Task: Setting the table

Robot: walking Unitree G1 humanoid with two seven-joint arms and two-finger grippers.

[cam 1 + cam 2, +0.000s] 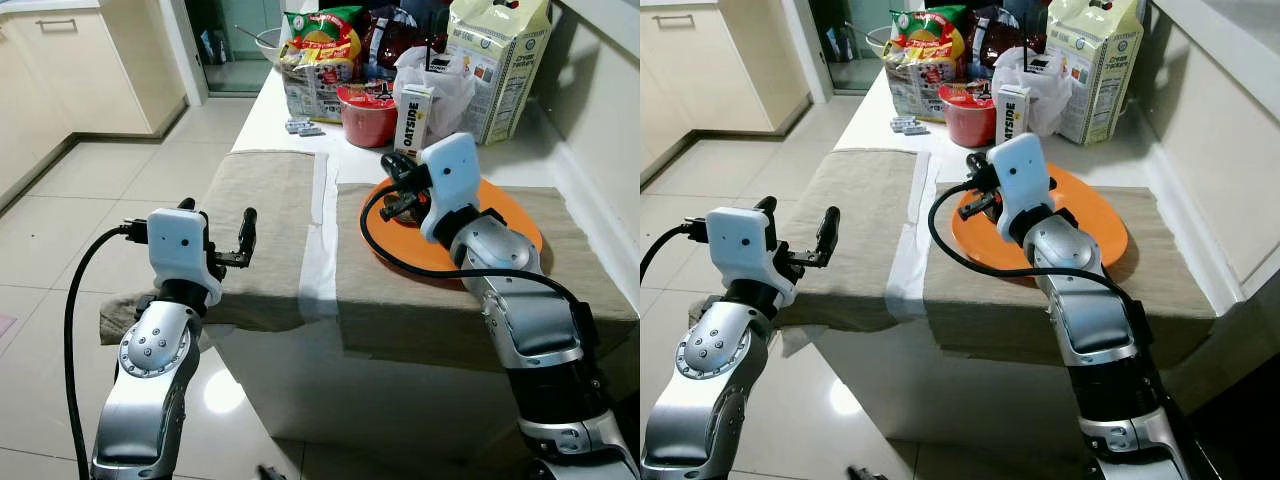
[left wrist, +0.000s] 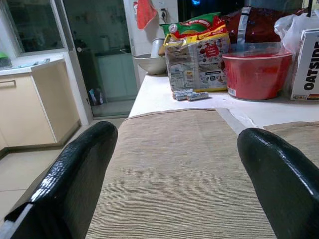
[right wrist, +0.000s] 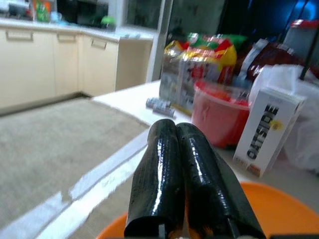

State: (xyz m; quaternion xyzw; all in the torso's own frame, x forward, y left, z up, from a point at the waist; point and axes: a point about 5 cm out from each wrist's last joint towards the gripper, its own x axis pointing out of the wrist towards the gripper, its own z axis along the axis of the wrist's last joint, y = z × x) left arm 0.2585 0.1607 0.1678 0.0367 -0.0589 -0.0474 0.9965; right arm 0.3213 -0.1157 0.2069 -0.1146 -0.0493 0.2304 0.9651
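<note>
An orange plate (image 1: 510, 215) lies on the right beige placemat (image 1: 400, 300) on the white table. My right gripper (image 1: 393, 188) hovers over the plate's left part with its two black fingers (image 3: 169, 164) pressed together and nothing visibly between them. The plate's rim (image 3: 284, 204) shows just under those fingers. My left gripper (image 1: 216, 226) is open at the near left corner of the left beige placemat (image 1: 270, 200), which lies bare. In the left wrist view its fingers (image 2: 75, 174) stand wide apart over that placemat (image 2: 179, 164).
At the table's far end stand a red bowl (image 1: 368, 115), an Oatside carton (image 1: 412, 120), snack bags (image 1: 320, 60), a white plastic bag (image 1: 450, 80) and a tall crackers bag (image 1: 500, 60). A wall ledge runs along the right. Tiled floor and cabinets lie to the left.
</note>
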